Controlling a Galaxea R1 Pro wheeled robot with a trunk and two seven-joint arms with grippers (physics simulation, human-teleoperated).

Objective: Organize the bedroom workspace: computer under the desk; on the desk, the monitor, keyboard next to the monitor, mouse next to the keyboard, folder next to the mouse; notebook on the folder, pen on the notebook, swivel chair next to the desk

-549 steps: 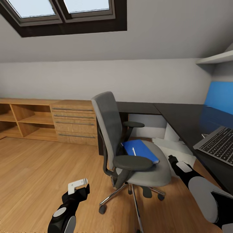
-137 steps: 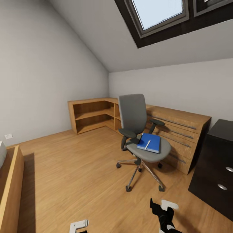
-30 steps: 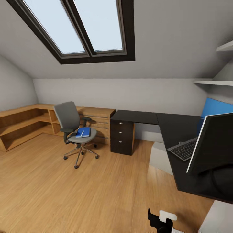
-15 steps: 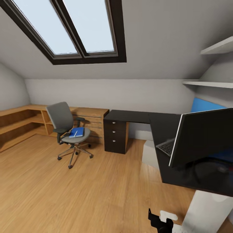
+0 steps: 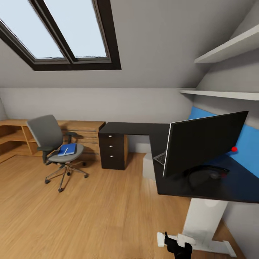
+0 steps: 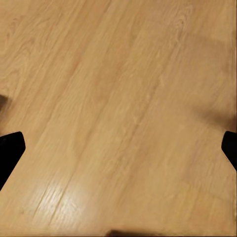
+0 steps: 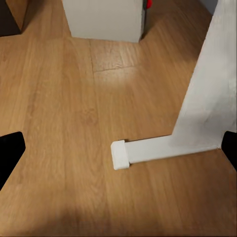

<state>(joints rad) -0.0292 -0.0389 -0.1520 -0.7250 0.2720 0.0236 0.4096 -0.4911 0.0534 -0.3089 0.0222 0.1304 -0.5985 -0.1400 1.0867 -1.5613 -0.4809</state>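
Observation:
The grey swivel chair [image 5: 48,138] stands on the floor at the left, apart from the black-topped desk [image 5: 133,128]. The blue folder [image 5: 68,149] lies on its seat with a thin white pen [image 5: 65,151] on top; I cannot tell a notebook apart from it. The monitor [image 5: 203,142] stands on the desk, and a corner of the keyboard [image 5: 160,157] shows behind it. The pale computer [image 5: 148,166] sits under the desk. The mouse is hidden. My right gripper [image 5: 178,245] hangs low and open over the floor. My left gripper [image 6: 118,148] is open over bare floorboards.
A white desk leg with a flat foot [image 7: 148,152] stands just ahead of my right gripper, with the computer's box [image 7: 103,19] beyond it. Black drawers [image 5: 112,151] and a light-wood cabinet [image 5: 82,138] line the back wall. Wall shelves [image 5: 223,94] hang above the desk.
The camera has swung to the right: the chair has slid to the picture's left and the monitor's black front now faces me. Nothing itself has moved.

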